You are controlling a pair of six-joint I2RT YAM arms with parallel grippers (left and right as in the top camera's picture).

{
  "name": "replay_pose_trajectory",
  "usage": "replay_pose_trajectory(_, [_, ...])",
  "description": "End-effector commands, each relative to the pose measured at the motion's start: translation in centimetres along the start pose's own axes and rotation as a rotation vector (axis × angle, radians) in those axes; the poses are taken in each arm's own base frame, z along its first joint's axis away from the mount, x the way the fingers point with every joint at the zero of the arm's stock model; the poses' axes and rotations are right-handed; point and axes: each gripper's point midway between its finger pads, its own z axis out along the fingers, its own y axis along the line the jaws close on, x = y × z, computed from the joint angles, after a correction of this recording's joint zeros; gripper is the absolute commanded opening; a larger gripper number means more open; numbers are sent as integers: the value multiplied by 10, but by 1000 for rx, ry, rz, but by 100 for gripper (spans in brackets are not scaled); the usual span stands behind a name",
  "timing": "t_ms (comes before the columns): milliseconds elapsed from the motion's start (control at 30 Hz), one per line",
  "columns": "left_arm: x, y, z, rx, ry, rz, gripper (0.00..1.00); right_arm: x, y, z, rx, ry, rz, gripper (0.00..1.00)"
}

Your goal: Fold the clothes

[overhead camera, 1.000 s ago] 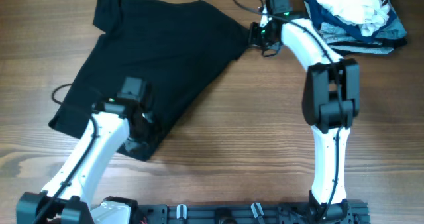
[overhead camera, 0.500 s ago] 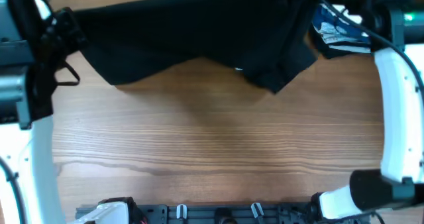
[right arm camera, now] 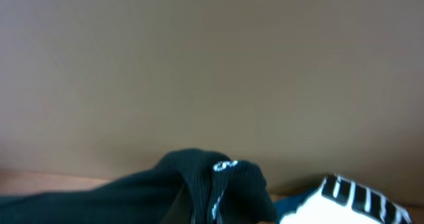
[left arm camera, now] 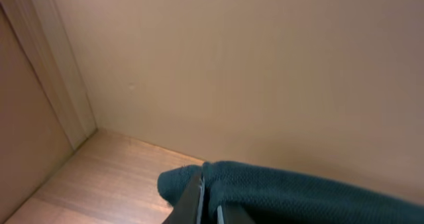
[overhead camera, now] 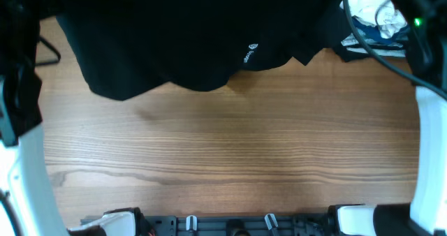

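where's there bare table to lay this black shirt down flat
The widest free patch is the bare wooden table below the hanging hem of the black shirt, between the left arm and the right arm, down to the near edge. It is crowded in the far right corner, where the pile of clothes sits.

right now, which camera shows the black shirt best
Overhead: the black shirt hangs spread wide above the table, logo visible. Left wrist shows only a bunched edge pinched in the left gripper; right wrist shows just a bunched corner.
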Motion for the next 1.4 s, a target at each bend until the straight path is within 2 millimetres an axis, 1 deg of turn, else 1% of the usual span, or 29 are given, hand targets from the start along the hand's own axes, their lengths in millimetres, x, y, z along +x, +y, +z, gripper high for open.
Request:
replay_pose_trajectory(0, [-10, 33, 55, -144, -61, 16, 4, -9, -39, 51, 133, -112, -15, 4])
replay_pose_trajectory(33, [-17, 34, 81, -147, -112, 42, 4, -20, -42, 69, 135, -196, -20, 4])
replay_pose_trajectory(67, [-23, 33, 105, -146, -161, 68, 4, -26, -46, 79, 143, -254, -5, 4])
replay_pose_trajectory(133, [-29, 26, 133, -106, -223, 107, 4, -36, -47, 90, 132, -336, 18, 4])
replay_pose_trajectory(200, [-34, 22, 157, -91, -292, 122, 4, -52, -56, 94, 161, -453, 79, 4])
replay_pose_trajectory(267, [-35, 20, 170, -87, -330, 116, 4, -75, -64, 89, 185, -620, 114, 4])
replay_pose_trajectory(333, [-32, 19, 175, -77, -330, 118, 4, -78, -66, 86, 185, -641, 158, 4])
replay_pose_trajectory(367, [-28, 18, 176, -71, -312, 122, 4, -70, -67, 92, 190, -602, 162, 4])
replay_pose_trajectory(433, [-8, 19, 182, -69, -227, 134, 4, -38, -64, 110, 173, -452, 157, 4])
replay_pose_trajectory(467, [13, 19, 186, -62, -138, 145, 4, -10, -64, 122, 175, -327, 153, 4])
replay_pose_trajectory(500, [33, 19, 188, -47, -57, 155, 4, 15, -66, 128, 187, -228, 157, 4])
replay_pose_trajectory(533, [68, 16, 188, -10, 83, 166, 4, 58, -65, 138, 179, -63, 162, 4])
replay_pose_trajectory(567, [102, 14, 185, 17, 219, 161, 4, 82, -60, 143, 150, 30, 144, 4])
replay_pose_trajectory(600, [128, 18, 179, 7, 324, 130, 4, 110, -51, 146, 97, 136, 122, 4])
replay_pose_trajectory(633, [146, 21, 173, -6, 403, 105, 4, 125, -48, 145, 81, 200, 132, 4])
replay_pose_trajectory(667, [162, 23, 165, -15, 474, 94, 4, 143, -43, 141, 58, 275, 144, 4])
replay_pose_trajectory(733, [184, 27, 151, -32, 583, 71, 4, 170, -37, 130, 37, 395, 167, 4])
replay_pose_trajectory(767, [203, 30, 136, -51, 678, 52, 4, 187, -33, 122, 21, 474, 181, 4])
replay_pose_trajectory(833, [228, 36, 112, -99, 820, -6, 4, 220, -23, 100, -16, 639, 208, 4])
replay_pose_trajectory(867, [242, 37, 96, -125, 903, -45, 4, 234, -18, 85, -36, 723, 208, 4])
replay_pose_trajectory(900, [251, 38, 83, -141, 963, -65, 4, 241, -15, 74, -40, 771, 211, 4])
replay_pose_trajectory(933, [262, 40, 65, -157, 1050, -71, 4, 246, -13, 57, -38, 830, 209, 4])
replay_pose_trajectory(1033, [278, 44, 30, -203, 1201, -83, 4, 253, -15, 11, 18, 961, 219, 4])
replay_pose_trajectory(1067, [281, 45, 20, -225, 1244, -95, 4, 260, -15, -11, 46, 1036, 225, 4])
replay_pose_trajectory(1133, [290, 43, 12, -225, 1278, -100, 4, 273, -12, -38, 58, 1157, 246, 4])
replay_pose_trajectory(1167, [299, 41, 3, -216, 1312, -112, 4, 277, -10, -50, 64, 1208, 256, 4])
replay_pose_trajectory(1233, [319, 45, -16, -246, 1387, -117, 4, 281, -9, -63, 73, 1260, 271, 4])
replay_pose_trajectory(1300, [347, 50, -41, -290, 1473, -136, 4, 287, -4, -70, 72, 1285, 305, 4])
replay_pose_trajectory(1367, [371, 47, -63, -269, 1524, -170, 4, 307, -3, -89, 96, 1357, 327, 4])
